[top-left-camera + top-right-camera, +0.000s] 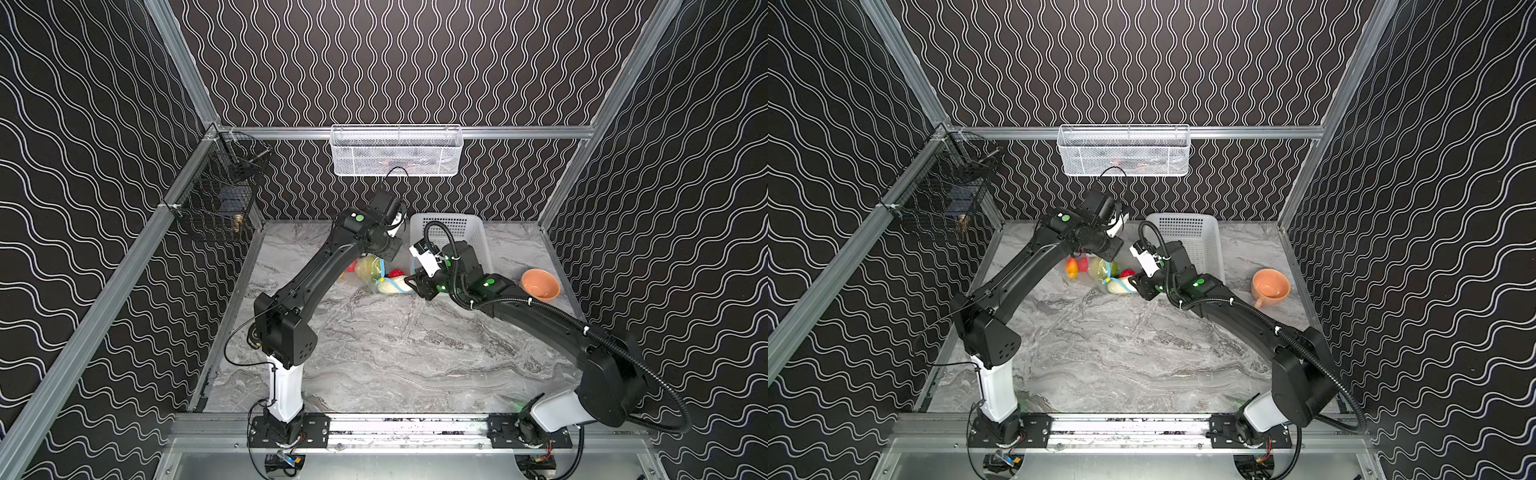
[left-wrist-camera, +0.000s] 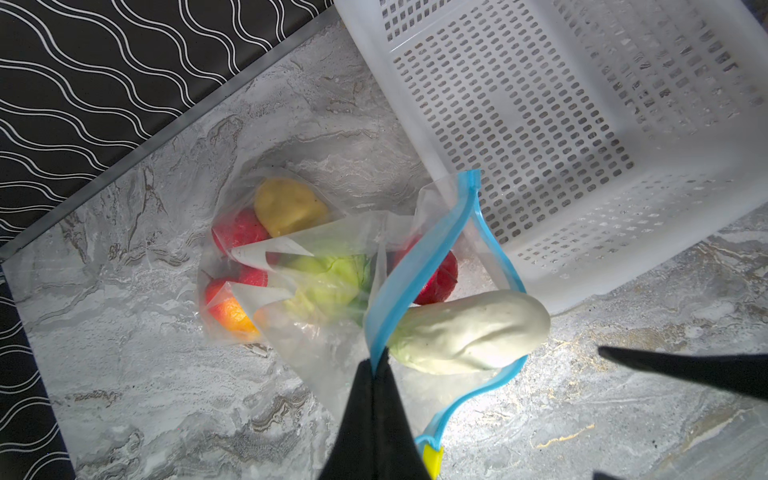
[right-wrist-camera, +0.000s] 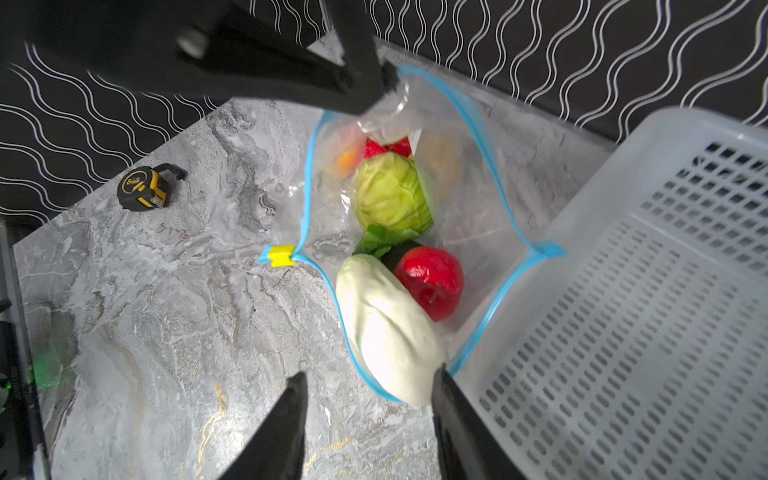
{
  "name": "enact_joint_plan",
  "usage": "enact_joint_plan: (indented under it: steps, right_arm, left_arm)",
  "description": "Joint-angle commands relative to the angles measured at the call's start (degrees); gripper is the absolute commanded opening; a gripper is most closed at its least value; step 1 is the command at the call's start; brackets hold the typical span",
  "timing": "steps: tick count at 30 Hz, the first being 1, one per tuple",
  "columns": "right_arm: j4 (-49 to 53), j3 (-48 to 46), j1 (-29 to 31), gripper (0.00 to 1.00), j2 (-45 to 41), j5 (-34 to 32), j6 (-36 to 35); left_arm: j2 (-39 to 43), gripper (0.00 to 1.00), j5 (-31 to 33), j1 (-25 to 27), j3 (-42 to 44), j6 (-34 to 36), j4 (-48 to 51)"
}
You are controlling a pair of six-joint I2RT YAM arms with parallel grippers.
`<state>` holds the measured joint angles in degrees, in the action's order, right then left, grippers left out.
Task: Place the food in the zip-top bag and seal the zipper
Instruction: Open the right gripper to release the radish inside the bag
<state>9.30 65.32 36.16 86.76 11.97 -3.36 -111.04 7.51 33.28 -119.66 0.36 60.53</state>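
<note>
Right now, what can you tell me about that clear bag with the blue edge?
The bag is clear, crinkly plastic, on the table beside a white basket. Its mouth gapes open; a blue zipper strip rims it, with a yellow slider at one end. The left pincer pinches the strip. Toy food lies inside; a white vegetable pokes out.

Left pincer [image 2: 376, 365] pinched tight, raised; right pincer [image 3: 370, 374] lower, close by, jaws apart.

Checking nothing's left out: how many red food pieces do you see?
3, all in the bag: a big red one near the mouth, two smaller at the far end. More may be hidden.
</note>
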Motion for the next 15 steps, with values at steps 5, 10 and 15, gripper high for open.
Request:
enact_joint_plan:
  steps: [5,10,15]
  right_arm:
    - [4.4,2.3,-0.2,0.43,4.1,0.9,4.0]
    - [4.7,3.8,-0.3,0.42,6.1,-1.0,4.3]
    - [4.9,4.5,-0.6,0.43,6.3,-5.6,5.9]
  left_arm:
    - [-0.3,0.00,0.1,0.0,-1.4,-0.3,0.3]
    - [-0.4,0.00,-0.2,0.0,-1.7,-0.6,0.4]
    - [-0.5,0.00,-0.3,-0.1,-2.3,-0.6,0.6]
